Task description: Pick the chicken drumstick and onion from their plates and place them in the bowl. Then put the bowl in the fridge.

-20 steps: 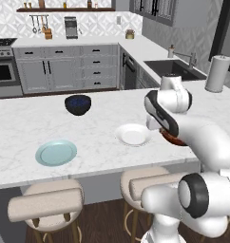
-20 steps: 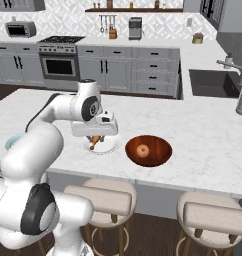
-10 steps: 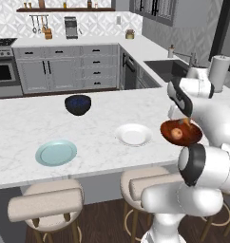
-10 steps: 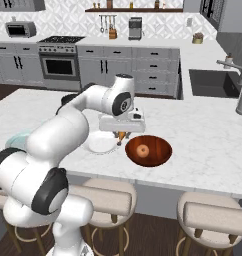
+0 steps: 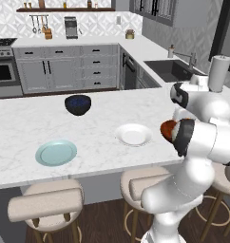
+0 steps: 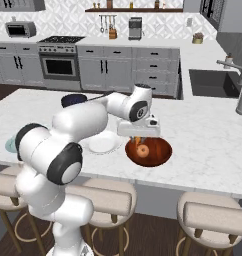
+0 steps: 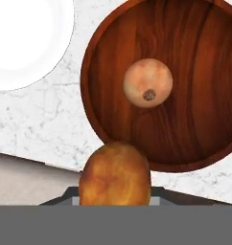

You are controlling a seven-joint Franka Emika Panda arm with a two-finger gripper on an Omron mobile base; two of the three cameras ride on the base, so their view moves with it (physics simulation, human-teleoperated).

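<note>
My fingers [image 6: 138,141] pinch the drumstick [image 7: 115,175] above the bowl [image 7: 185,129] rim. The onion [image 7: 147,83] lies inside. The white plate [image 7: 27,38] sits beside the bowl on the surface [image 6: 208,145].

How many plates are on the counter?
2. A blue-green plate near the counter's front edge, and a white plate beside the wooden bowl. None seem hidden.

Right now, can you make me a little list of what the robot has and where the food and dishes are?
holding: the gripper grips the chicken drumstick
drumstick place: above the near rim of the wooden bowl, not in it yet
onion: already inside the wooden bowl
white plate: bare, beside the bowl
blue-green plate: bare, on the counter
dark bowl: farther back on the counter
</note>
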